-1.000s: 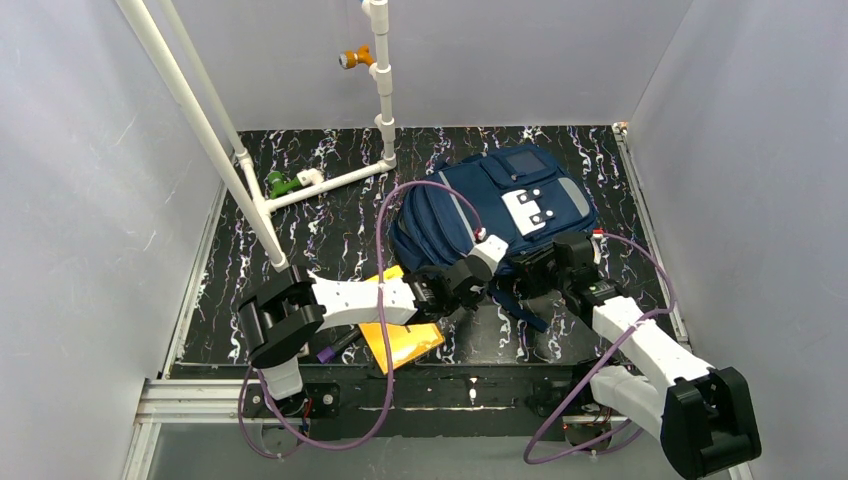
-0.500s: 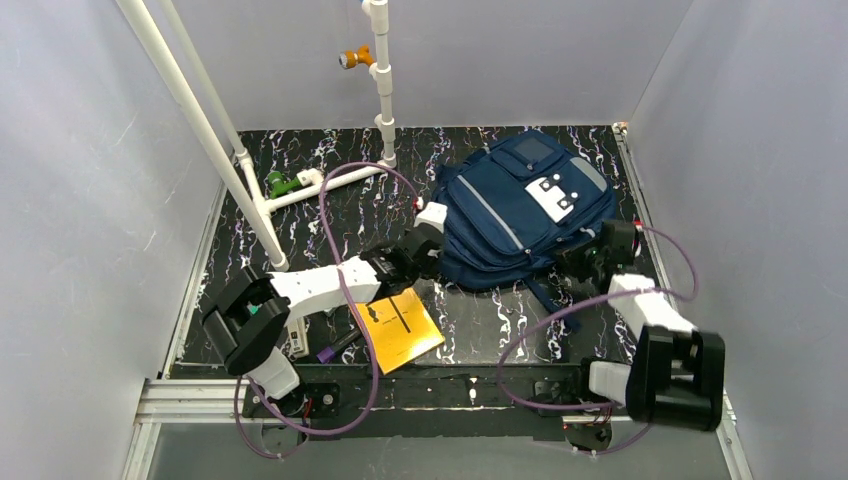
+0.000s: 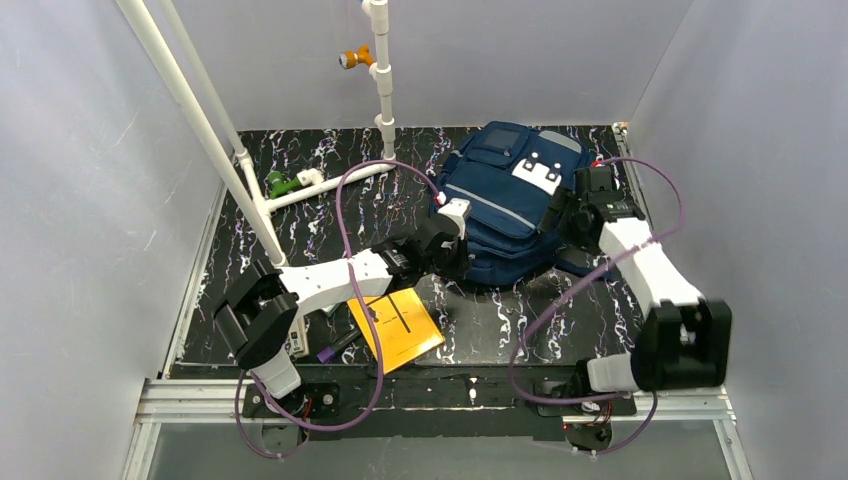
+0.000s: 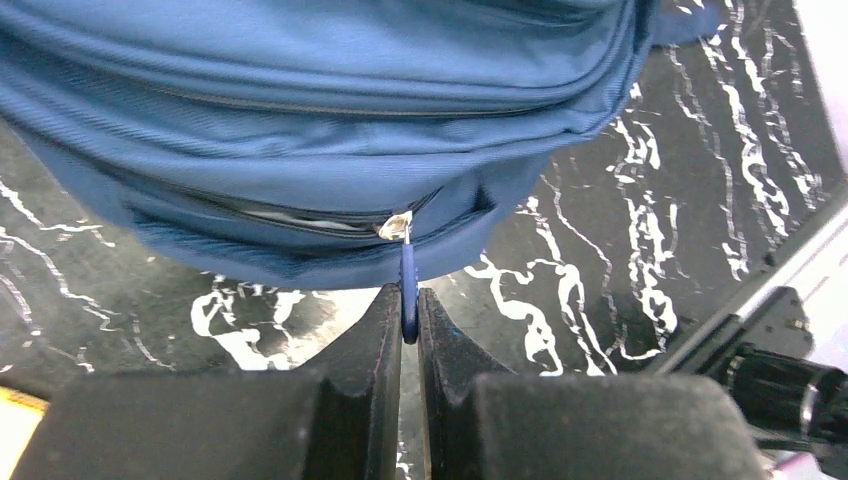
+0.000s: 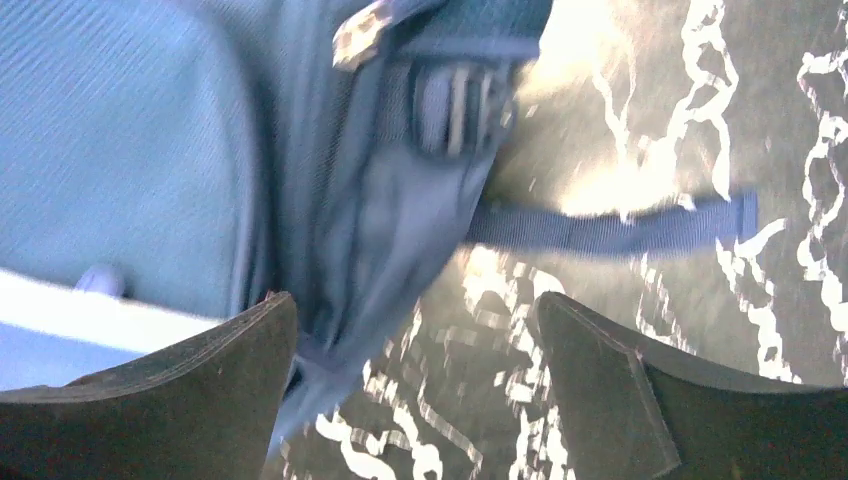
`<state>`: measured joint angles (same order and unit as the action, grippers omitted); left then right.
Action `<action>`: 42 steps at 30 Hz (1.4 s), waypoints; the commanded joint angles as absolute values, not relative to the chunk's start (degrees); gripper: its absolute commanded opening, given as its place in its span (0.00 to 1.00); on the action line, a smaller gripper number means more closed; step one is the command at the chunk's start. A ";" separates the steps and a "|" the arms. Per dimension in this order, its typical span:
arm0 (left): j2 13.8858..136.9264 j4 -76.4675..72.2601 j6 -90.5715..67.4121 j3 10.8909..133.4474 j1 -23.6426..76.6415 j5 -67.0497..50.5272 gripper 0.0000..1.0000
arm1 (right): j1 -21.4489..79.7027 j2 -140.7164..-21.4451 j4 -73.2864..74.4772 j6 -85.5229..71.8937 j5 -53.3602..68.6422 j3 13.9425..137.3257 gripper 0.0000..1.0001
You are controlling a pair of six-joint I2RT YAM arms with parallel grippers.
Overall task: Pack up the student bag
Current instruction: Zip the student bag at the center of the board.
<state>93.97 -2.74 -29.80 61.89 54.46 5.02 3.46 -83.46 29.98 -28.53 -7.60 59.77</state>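
Student bag (image 3: 510,200) lies at about 1 o'clock on the desk (image 3: 330,215), front pocket up, long axis roughly 12-to-6 in the top view. Left arm (image 3: 340,280) is nearer the working spot, reaching the bag's 7 o'clock corner.

Left jaws are pressed together, pinching the blue zip pull (image 4: 407,290). In the left wrist view the pull hangs straight down at 6 o'clock from the metal slider (image 4: 395,226) into the jaws. The zip line runs from the slider toward 9 o'clock, with a slit of paler lining showing there. So the zip looks partly open, and the coming pull likely has to follow the seam, not go straight back.

Right jaws are spread wide and hold nothing, sitting at the bag's 3 o'clock side over the side panel. The loose strap (image 5: 610,228) lies toward 5 o'clock of them. View blurred; can't tell if a finger touches the fabric.

Yellow booklet (image 3: 400,325) lies at 7 to 8 o'clock of the bag, unpacked.
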 commanded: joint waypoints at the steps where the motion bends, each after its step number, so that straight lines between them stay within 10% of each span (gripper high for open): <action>1: 92.05 -7.36 -34.34 64.06 55.63 -3.59 0.00 | 10.10 -67.50 42.25 -32.48 -13.14 58.40 0.98; 9: 92.31 -10.50 -37.35 64.25 58.02 -6.90 0.00 | 10.28 -50.60 27.74 -52.41 14.21 41.92 0.95; 17: 93.29 -10.72 -37.79 65.36 60.90 -6.83 0.00 | 10.46 -48.73 18.93 -60.59 12.27 33.18 0.72; 22: 92.56 -10.64 -36.59 64.40 61.35 -5.42 0.00 | 10.42 -48.89 21.23 -62.81 2.53 32.16 0.32; 25: 91.48 -9.82 -35.10 63.56 61.35 -4.05 0.00 | 10.37 -48.60 20.78 -61.83 -3.97 31.77 0.27; 27: 91.00 -8.17 -34.65 63.52 61.15 -2.84 0.00 | 10.25 -49.02 19.42 -60.01 -5.03 31.76 0.01; 42: 90.03 2.12 -28.00 61.79 42.77 7.87 0.00 | -12.72 -61.62 25.85 -34.30 4.01 44.14 0.01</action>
<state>92.40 -0.71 -32.71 60.69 45.82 2.26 -8.99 -56.58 27.05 -47.72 11.31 36.40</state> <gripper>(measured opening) 0.051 0.031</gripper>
